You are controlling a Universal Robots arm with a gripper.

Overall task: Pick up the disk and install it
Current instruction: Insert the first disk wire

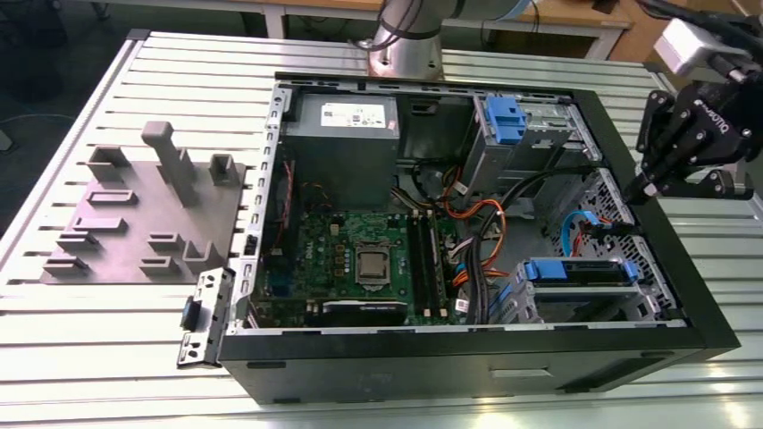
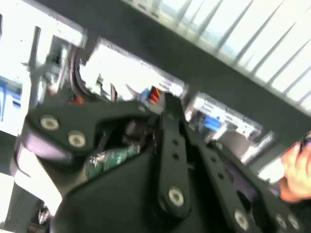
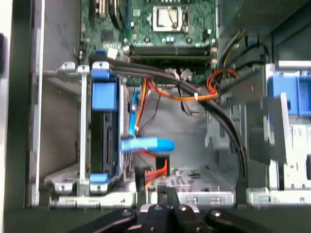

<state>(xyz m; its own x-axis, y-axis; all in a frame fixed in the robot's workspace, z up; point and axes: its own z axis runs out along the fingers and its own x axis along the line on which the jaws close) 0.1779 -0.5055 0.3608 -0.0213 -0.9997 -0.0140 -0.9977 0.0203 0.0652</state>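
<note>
Black open PC case (image 1: 477, 357) sits on its side on a slatted metal table (image 1: 107, 357), guts all exposed: green motherboard (image 1: 357, 259) with the CPU socket in the middle, grey power-supply box (image 1: 346, 134) at the far end, plus a mess of orange and black cables (image 1: 477, 232).

The disk (image 1: 578, 277) is already sitting in the lower drive cage, at the corner of the case on the exterior view's right and near the front edge. You can see its blue bracket across the top there. In the first wrist view it shows up as a drive (image 3: 103, 141) standing edge-on in the metal cage, blue plastic at both ends, with a blue cable (image 3: 146, 144) just beside it.

The gripper (image 1: 674, 165) hangs outside the case, just past the wall on the exterior view's right, above the rim and well apart from the disk. It's holding nothing. In the second wrist view the black linkages (image 2: 165, 160) fill the foreground and the jaws look closed together, though it's blurry.

A grey fixture plate (image 1: 143, 214) with upright blocks lies on the table on the exterior view's left, with a small black bracket (image 1: 203, 317) beside the case.
</note>
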